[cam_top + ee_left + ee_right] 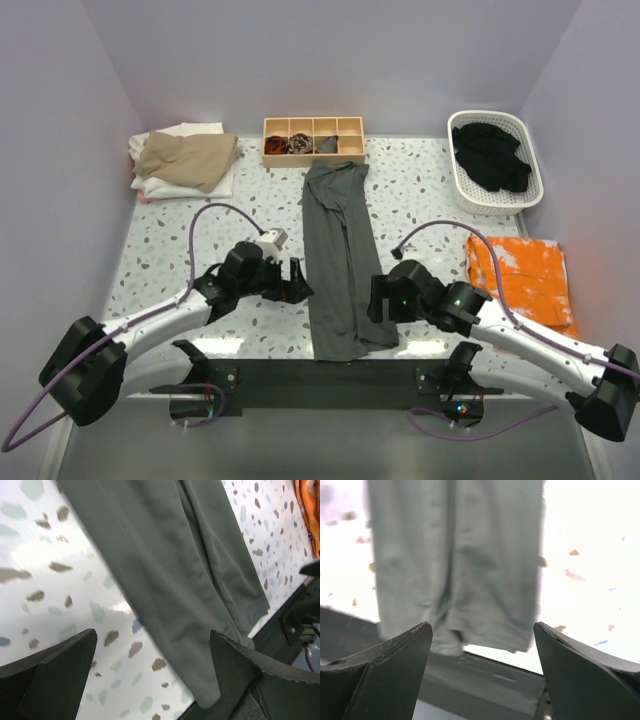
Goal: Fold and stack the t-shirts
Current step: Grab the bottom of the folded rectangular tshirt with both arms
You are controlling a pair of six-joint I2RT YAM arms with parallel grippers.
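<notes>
A dark charcoal-grey t-shirt (338,262) lies folded into a long narrow strip down the middle of the table; it also shows in the left wrist view (175,575) and the right wrist view (460,565). My left gripper (297,281) is open and empty just left of the strip's lower half. My right gripper (377,300) is open and empty just right of its near end. A tan t-shirt (185,157) lies on folded white shirts (150,186) at the back left. Black shirts (490,155) lie in a white basket (530,150).
A wooden divided tray (313,139) with small rolled fabric bundles stands at the back centre, touching the strip's far end. An orange and white cloth (520,275) lies at the right edge. A dark mat (320,382) runs along the near edge between the arm bases.
</notes>
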